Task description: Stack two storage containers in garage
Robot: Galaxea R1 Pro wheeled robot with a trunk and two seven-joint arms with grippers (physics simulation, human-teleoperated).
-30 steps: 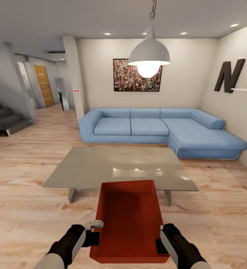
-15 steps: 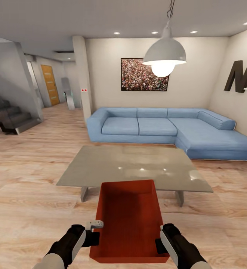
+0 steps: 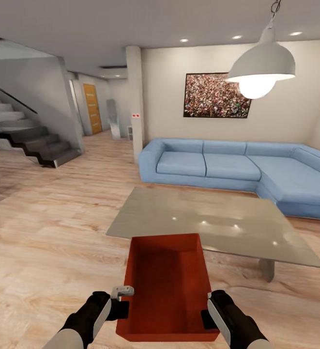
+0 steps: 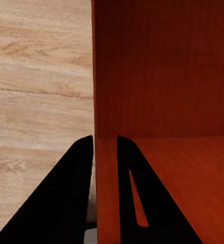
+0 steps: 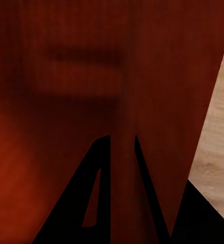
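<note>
**Carry phase: container held between both arms, living room**

Relative to the earlier head frames, the room features sit further right in the picture: the sofa, table and lamp are displaced rightward and more of the staircase shows at the left. This is a whole-picture shift, so the camera has turned; the container and both arms occupy the same place in the picture as before.

1. Load. One red-orange storage container [image 3: 168, 286] is held in front of the robot, open side up, its long axis pointing away from the robot. It is above the light wood-plank flooring [image 3: 43, 252] of the living room, with its far end overlapping the near edge of the grey low table [image 3: 213, 220] in the head view.

2. Left gripper [image 4: 105, 147]. In the left wrist view the two dark fingers straddle the container's thin side wall, one outside over the plank flooring, one inside the bin. The jaws are pressed onto that wall. In the head view the left arm meets the container's left wall near its near end.

3. Right gripper [image 5: 123, 142]. The right wrist view shows the same arrangement on the opposite wall: one finger on each face, clamped on the wall. In the head view the right arm meets the right wall near its near end.

4. Surroundings. A blue corner sofa [image 3: 237, 169] stands behind the table against the beige wall, under a framed picture [image 3: 217, 95]. A white pendant lamp [image 3: 261, 70] hangs lit at upper right. A dark staircase [image 3: 29, 138] rises at the left, and an orange door [image 3: 92, 108] stands at the end of the passage beyond it.
</note>
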